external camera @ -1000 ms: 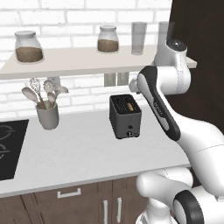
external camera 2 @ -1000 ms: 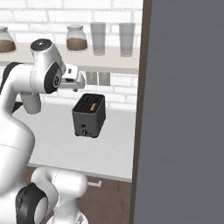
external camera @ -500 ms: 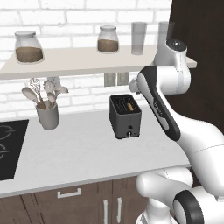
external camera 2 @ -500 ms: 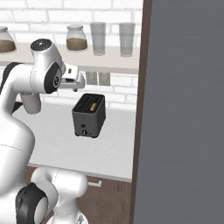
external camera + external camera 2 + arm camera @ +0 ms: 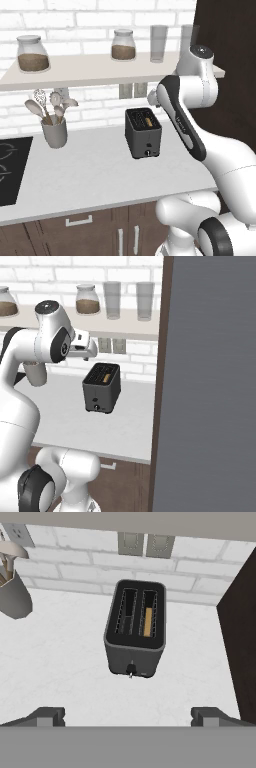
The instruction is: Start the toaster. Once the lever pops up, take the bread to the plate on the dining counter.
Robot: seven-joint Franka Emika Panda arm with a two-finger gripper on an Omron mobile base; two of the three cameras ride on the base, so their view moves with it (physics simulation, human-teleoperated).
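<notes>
Pale worktop [image 5: 100,175] under brick wall | toaster [image 5: 135,628] at back, bread [image 5: 148,621] in 1 of 2 slots | gripper [image 5: 127,716] high above, fingers wide, empty | step: start toaster | next: descend, press lever [image 5: 131,669].

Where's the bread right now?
The bread stands in the right slot of the toaster in the hand view, on the pale worktop below the wall outlets.
</notes>
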